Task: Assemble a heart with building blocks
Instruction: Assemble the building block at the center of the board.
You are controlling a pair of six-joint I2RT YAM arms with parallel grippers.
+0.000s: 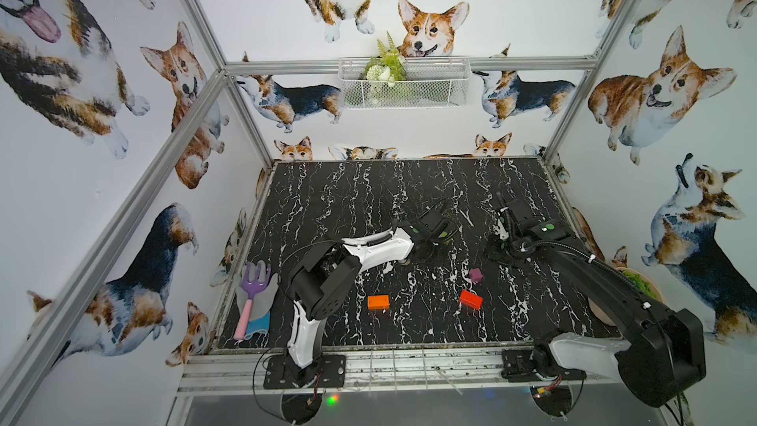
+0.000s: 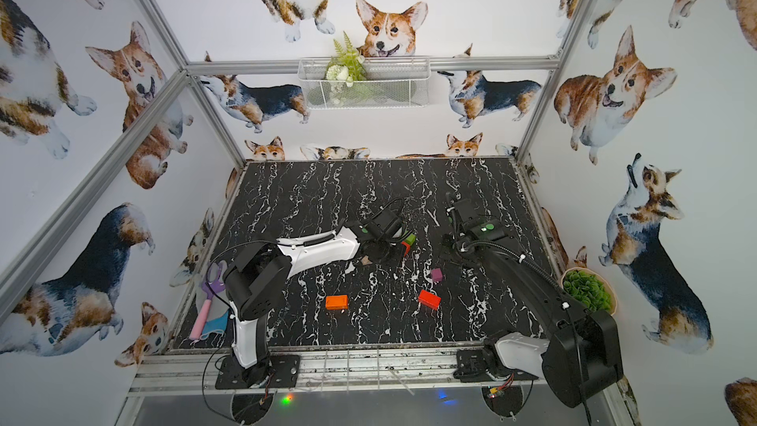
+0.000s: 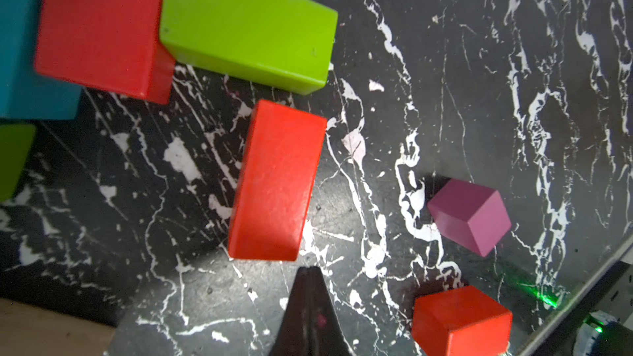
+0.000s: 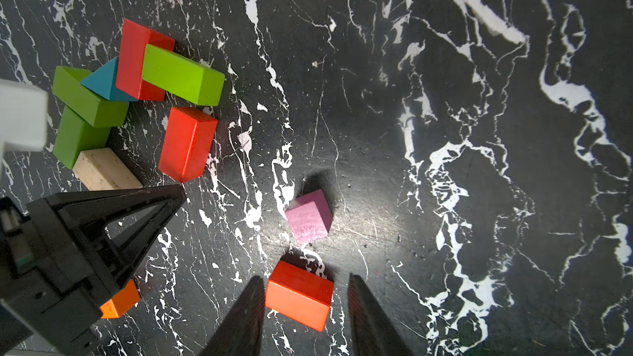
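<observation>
Part of the heart lies as a cluster: green bars (image 4: 183,75) (image 4: 89,97), a teal triangle (image 4: 102,82), a red bar (image 4: 137,59) and a plain-wood bar (image 4: 106,171). Another red bar (image 3: 277,183) lies beside them, apart. My left gripper (image 3: 310,270) is shut and empty, its tip just off that bar's end. A purple cube (image 1: 475,275), a red block (image 1: 470,299) and an orange block (image 1: 377,302) lie loose nearer the front. My right gripper (image 4: 305,279) is open above the table; the red block (image 4: 299,294) shows between its fingers, untouched.
A purple garden fork (image 1: 256,280) and a glove (image 1: 258,309) lie at the table's left edge. A bowl of green plant (image 2: 588,288) sits at the right edge under the right arm. A wire basket (image 1: 403,81) hangs on the back wall.
</observation>
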